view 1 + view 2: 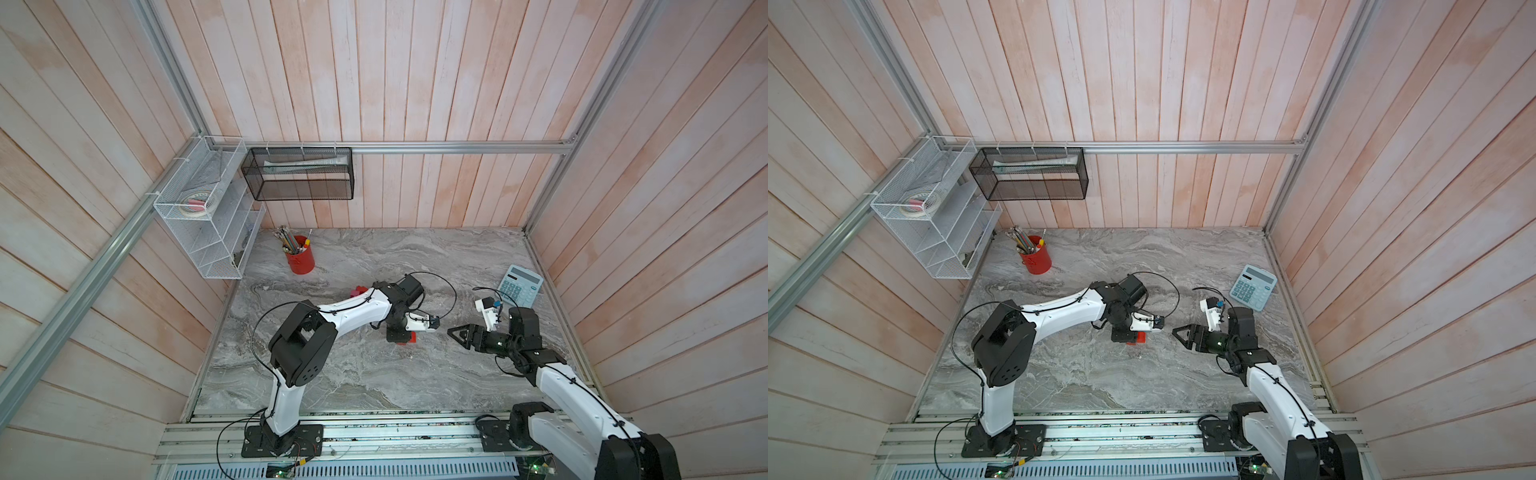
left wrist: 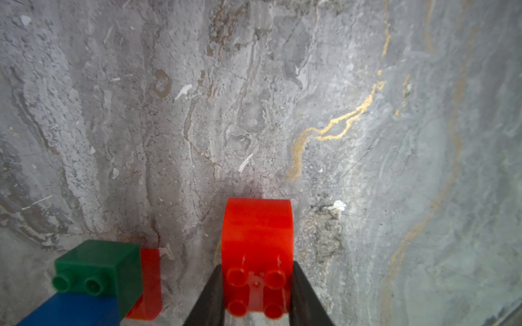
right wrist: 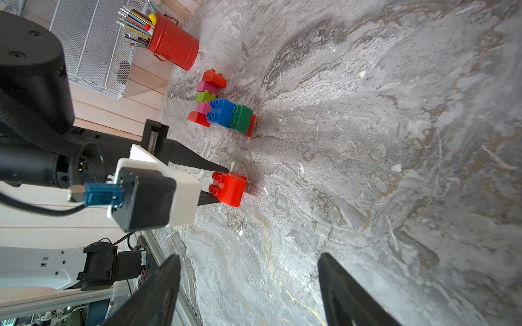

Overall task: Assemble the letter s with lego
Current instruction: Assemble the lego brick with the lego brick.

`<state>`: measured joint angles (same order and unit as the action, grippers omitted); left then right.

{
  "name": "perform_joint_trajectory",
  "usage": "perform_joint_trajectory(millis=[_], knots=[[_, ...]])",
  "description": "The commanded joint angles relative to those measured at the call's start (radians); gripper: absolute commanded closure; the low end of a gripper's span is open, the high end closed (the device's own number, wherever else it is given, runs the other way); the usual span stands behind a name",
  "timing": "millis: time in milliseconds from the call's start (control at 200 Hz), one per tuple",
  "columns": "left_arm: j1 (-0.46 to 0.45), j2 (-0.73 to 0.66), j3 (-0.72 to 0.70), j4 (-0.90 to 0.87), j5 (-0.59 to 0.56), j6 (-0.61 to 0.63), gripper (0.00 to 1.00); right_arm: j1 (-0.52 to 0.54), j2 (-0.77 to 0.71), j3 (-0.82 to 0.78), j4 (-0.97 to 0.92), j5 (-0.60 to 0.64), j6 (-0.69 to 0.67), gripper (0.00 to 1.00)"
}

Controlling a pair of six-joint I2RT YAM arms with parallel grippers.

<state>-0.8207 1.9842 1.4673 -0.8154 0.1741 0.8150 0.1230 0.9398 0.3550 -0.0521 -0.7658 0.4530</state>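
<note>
We caught the left arm mid-placement, a red brick in its jaws and the letter only part built.

The left jaws pinched the red brick (image 2: 257, 254) by its two sides, studs facing back toward the wrist. Its far end was on or just above the surface (image 2: 367, 141); we could not tell which. The joined row of bricks (image 3: 223, 110) lay near it but apart, with its dark green brick (image 2: 99, 271) and blue brick (image 2: 70, 310) closest. The right jaws hung spread and empty, clear of both. We judged the step to be adding this brick at the green end. The next move would call for swinging it over, lining studs with sockets and pressing, probably with the right jaws bracing the row against sliding.
</note>
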Motion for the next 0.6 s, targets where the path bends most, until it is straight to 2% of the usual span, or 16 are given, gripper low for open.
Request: perform_joint_trajectory(millis=[0, 335, 595], knots=[[-0.001, 0.007, -0.03, -0.001, -0.014, -0.001, 0.68, 0.004, -0.003, -0.013, 0.011, -0.015, 0.005, 0.22], [-0.004, 0.031, -0.046, 0.023, 0.005, -0.013, 0.69, 0.004, -0.004, -0.013, 0.01, -0.016, 0.006, 0.22], [-0.004, 0.063, -0.033, 0.004, -0.048, -0.013, 0.69, 0.004, -0.008, -0.006, -0.005, -0.011, -0.001, 0.22]])
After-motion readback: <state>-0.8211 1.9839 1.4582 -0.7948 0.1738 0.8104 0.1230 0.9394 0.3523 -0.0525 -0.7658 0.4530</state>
